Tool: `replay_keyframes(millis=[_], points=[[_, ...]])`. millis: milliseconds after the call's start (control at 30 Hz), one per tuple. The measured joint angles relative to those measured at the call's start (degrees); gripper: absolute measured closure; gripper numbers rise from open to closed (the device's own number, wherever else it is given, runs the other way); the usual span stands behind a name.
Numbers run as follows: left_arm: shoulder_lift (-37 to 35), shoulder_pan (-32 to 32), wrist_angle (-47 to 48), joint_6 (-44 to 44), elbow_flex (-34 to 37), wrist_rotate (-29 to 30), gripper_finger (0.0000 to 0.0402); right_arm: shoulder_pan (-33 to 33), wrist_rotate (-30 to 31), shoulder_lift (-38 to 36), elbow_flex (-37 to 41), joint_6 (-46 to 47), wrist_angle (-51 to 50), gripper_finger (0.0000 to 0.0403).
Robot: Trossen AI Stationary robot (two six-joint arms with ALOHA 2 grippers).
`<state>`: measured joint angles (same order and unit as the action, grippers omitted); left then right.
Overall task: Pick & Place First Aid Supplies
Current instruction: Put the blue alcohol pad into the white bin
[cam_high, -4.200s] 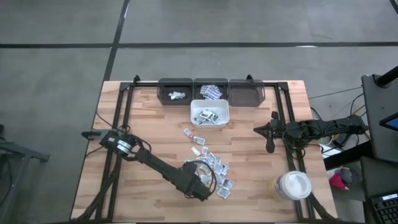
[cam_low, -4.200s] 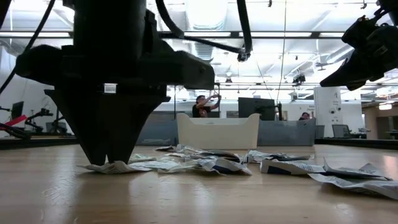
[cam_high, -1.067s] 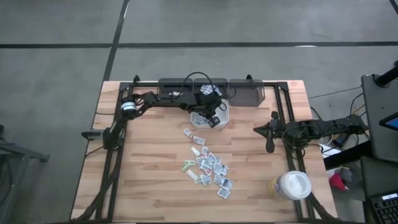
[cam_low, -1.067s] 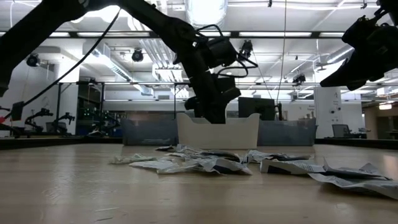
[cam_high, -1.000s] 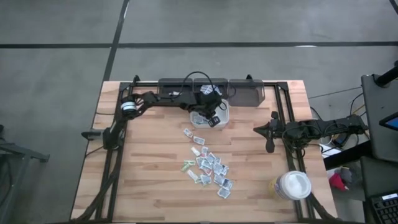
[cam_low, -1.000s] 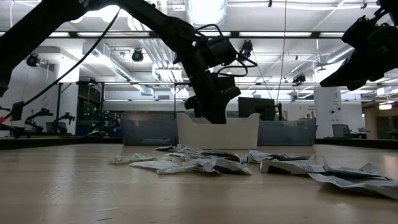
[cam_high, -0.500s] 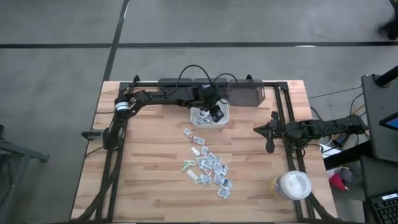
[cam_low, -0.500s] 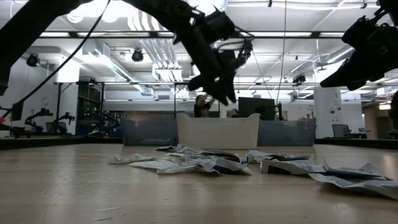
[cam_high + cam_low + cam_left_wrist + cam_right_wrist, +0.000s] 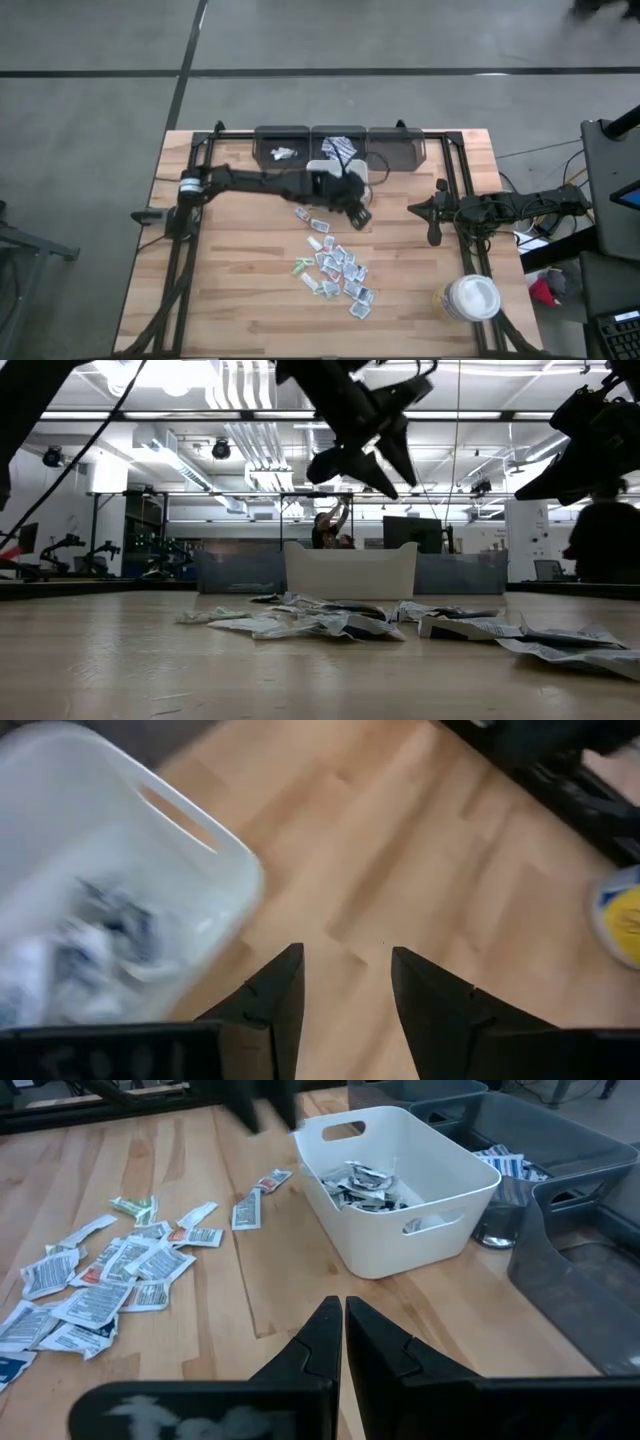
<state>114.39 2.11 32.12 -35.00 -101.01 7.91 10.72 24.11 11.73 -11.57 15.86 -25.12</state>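
Wood table [image 9: 230, 270] | left pincer [image 9: 362, 218] apart, empty, frame centre by white bin [image 9: 400, 1190] | right pincer [image 9: 434, 237] together, parked right | risk: sachets [image 9: 335, 268] overlap, multi-pick or slip likely

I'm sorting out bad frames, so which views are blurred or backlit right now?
Left wrist view: the white bin and tabletop are smeared by motion blur. Low view: ceiling lights backlight the scene, leaving the left gripper a dark silhouette. Right wrist view: sachets sharp.
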Motion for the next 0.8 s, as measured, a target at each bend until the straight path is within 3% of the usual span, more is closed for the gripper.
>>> replay_keyframes(millis=[333, 667, 800], points=[[0.9, -13.6, 0.0, -17.7, 0.1, 11.8, 0.0257, 0.0, 0.0, 0.0, 0.0, 0.2, 0.1, 0.0385], [0.9, -22.8, 3.1, -19.1, 0.2, 26.8, 0.0258, 0.0, -0.8, 0.0, 0.0, 3.3, 1.3, 0.0385], [0.9, -24.1, 7.8, -19.1, 0.2, 31.2, 0.0257, 0.0, -6.2, 0.1, 0.0, 3.2, 5.5, 0.0385]])
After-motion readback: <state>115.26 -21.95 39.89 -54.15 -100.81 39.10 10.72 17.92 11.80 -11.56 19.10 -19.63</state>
